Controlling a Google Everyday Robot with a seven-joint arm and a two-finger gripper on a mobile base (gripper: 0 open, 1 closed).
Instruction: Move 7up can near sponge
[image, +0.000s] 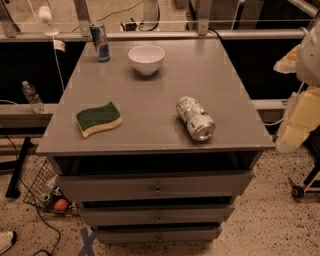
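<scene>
The 7up can (195, 118) lies on its side on the right front part of the grey cabinet top (150, 95), its shiny silver top facing the front. The sponge (99, 119), dark green over pale yellow foam, lies flat on the left front part, well apart from the can. My gripper (294, 125) shows as pale shapes at the right edge of the camera view, off the cabinet's right side and level with the can. It holds nothing that I can see.
A white bowl (146, 59) stands at the back centre. A tall blue-and-silver can (100, 42) stands at the back left. Drawers sit below the top. A water bottle (32, 96) and a wire basket (45, 192) are on the left.
</scene>
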